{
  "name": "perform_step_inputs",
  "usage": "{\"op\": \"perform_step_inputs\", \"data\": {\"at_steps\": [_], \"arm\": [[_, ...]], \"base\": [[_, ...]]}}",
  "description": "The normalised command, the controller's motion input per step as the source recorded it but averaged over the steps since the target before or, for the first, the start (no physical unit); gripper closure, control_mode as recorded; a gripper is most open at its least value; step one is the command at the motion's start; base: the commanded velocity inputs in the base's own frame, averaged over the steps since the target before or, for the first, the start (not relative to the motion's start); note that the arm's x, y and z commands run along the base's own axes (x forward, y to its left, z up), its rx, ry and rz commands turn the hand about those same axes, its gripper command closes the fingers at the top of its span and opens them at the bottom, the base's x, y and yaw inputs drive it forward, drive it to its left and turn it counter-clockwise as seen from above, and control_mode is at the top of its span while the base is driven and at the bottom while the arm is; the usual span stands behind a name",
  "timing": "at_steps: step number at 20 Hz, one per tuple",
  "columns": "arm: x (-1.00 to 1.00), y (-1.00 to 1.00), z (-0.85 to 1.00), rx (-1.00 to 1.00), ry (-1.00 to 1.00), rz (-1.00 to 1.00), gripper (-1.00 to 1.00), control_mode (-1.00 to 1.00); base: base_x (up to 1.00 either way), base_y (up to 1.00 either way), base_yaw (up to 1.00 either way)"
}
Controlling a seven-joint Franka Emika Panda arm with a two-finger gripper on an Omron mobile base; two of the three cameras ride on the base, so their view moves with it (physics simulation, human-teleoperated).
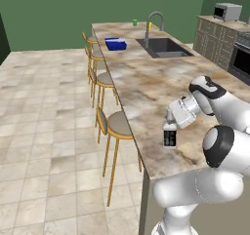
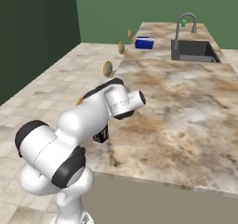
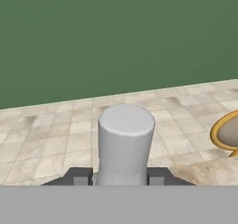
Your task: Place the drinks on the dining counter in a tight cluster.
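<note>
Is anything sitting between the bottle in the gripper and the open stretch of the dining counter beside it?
Nothing visible does. The gripper is shut on the small dark bottle, upright near the stool-side edge of the dining counter. The blue box and sink lie at the far end.

Kitchen setting: marbled dining counter (image 1: 141,83) is carrying an inset sink (image 1: 163,47) with curved faucet (image 1: 154,22); stools (image 1: 115,127) are lining its left edge; microwave (image 1: 227,11) is sitting over cabinets (image 1: 215,41).
</note>
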Motion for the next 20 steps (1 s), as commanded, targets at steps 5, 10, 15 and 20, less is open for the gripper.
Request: {"op": "perform_step_inputs", "data": {"at_steps": [5,10,15,20], "arm": [[0.0,0.0,-0.39,0.0,0.04,0.08,1.0,-1.0],[0.0,-0.05,-0.05,0.01,-0.02,0.03,1.0,-1.0],[0.07,-0.37,0.0,0.05,-0.06,0.0,1.0,-1.0],[0.19,-0.18,0.0,0.03,-0.03,0.0,1.0,-1.0]], "base": [[0.0,0.0,0.0],[0.0,0.0,0.0],[0.0,0.0,0.0],[0.0,0.0,0.0]]}}
